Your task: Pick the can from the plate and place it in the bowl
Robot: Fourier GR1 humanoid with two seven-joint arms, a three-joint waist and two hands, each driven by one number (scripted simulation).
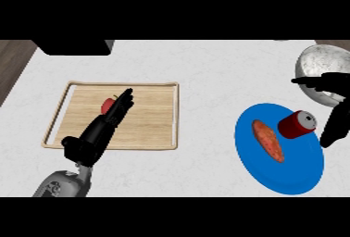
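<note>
I see the red can standing upright at the upper right of the blue plate, orange food strip beside it. Right hand spread open to the right of the can, not gripping. Metal bowl sits upper right. Left hand rests open over the wooden tray.

Red can: silver top, standing upright on blue plate, upper right part of plate, top facing up. Blue plate: round, flat on worktop. Metal bowl: speckled grey inside, upright, beyond plate toward far right, apart from plate's far rim.
</note>
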